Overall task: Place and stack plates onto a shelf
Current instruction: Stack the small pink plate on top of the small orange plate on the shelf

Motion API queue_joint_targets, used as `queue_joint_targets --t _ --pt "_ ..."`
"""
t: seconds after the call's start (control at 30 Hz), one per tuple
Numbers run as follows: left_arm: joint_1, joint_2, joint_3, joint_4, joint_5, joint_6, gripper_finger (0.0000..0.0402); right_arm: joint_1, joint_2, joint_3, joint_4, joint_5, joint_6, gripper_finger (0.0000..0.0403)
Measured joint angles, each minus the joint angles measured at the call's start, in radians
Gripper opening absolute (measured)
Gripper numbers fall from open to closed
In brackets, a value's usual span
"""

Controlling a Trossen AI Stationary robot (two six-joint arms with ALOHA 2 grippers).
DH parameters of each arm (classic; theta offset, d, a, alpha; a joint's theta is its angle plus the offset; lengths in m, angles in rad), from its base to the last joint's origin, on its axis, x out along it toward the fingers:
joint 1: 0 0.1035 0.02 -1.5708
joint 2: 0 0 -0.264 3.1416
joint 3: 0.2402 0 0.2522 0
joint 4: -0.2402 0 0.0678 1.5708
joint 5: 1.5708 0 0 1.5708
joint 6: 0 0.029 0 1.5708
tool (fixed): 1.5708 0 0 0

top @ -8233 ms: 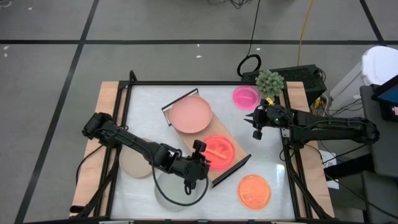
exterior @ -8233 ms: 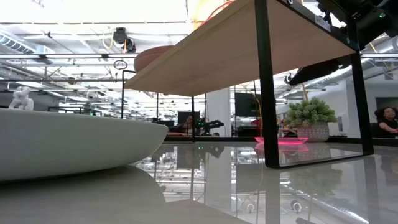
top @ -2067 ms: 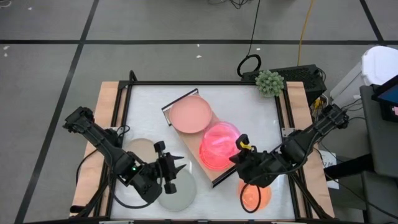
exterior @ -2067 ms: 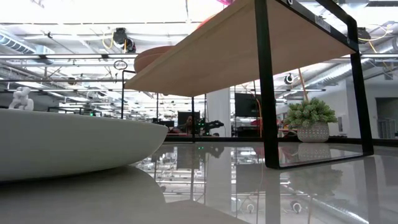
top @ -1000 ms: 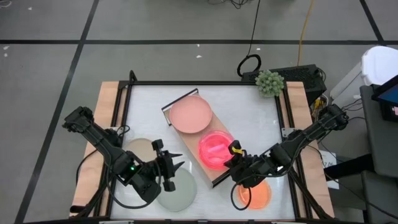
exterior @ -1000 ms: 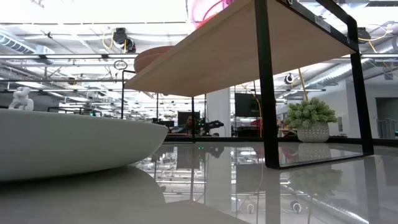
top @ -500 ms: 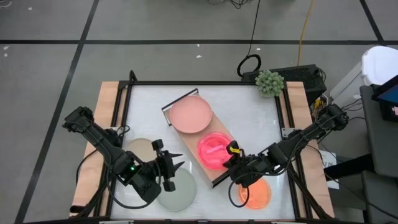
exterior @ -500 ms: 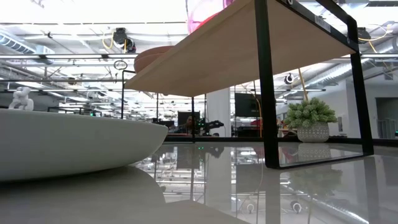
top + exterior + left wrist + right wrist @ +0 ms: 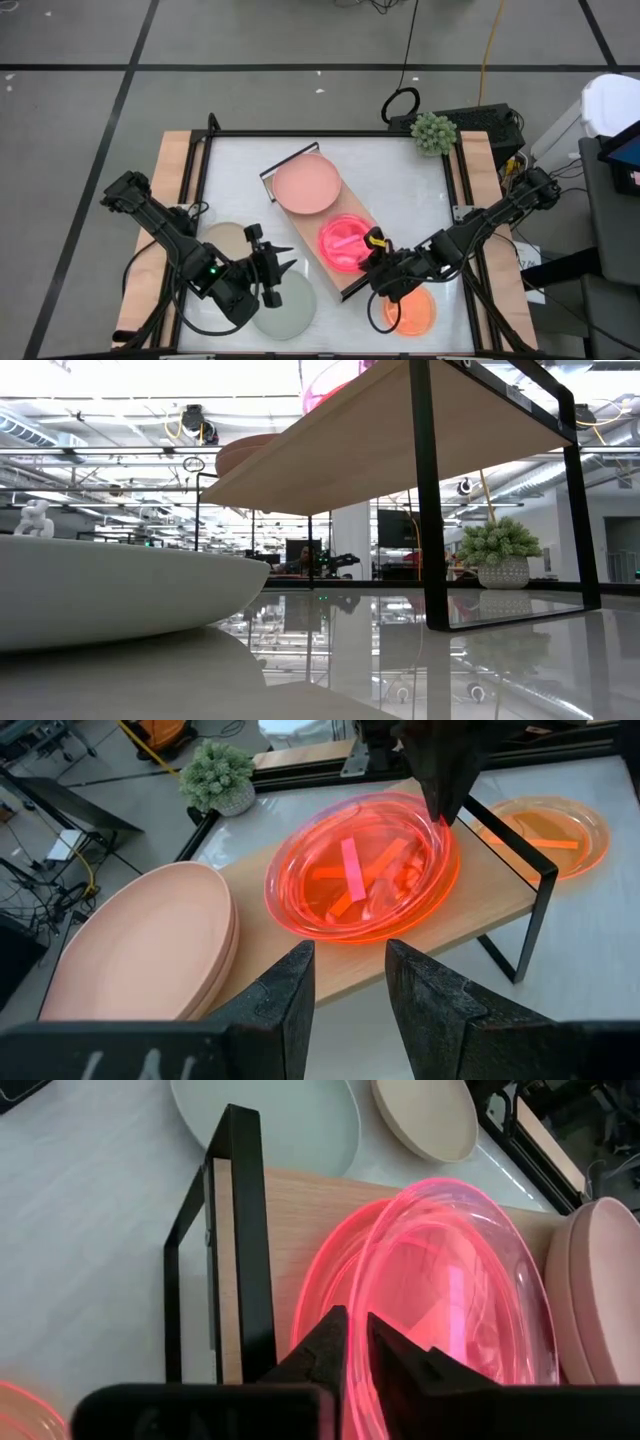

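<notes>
Fingers (image 9: 352, 1342) of the right arm pinch the hot-pink plate's (image 9: 344, 240) rim over the shelf (image 9: 372, 268).

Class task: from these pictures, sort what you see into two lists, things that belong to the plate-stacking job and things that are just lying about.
Belongs to the job:
shelf
dusty-pink plates
hot-pink plates, right gripper shut on the top one
orange plate
beige plate
grey-green plate
left gripper, open

Just lying about:
potted plant
coiled cable

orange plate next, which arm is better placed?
Right, probably. The orange plate lies on the table right beside the right gripper, which is shut on the hot-pink plate on the shelf. The left gripper hovers over the grey-green plate.
</notes>
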Motion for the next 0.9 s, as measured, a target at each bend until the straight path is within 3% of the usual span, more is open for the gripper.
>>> queue_joint_targets --t 0.27,0.9 --pt "0.000 0.000 0.000 0.000 0.000 -0.001 0.0131 0.000 0.000 0.000 0.007 0.000 0.004 0.0072" --pt "0.000 0.001 0.000 0.000 0.000 0.000 0.0131 0.003 0.000 0.001 0.031 0.000 0.004 0.0129"
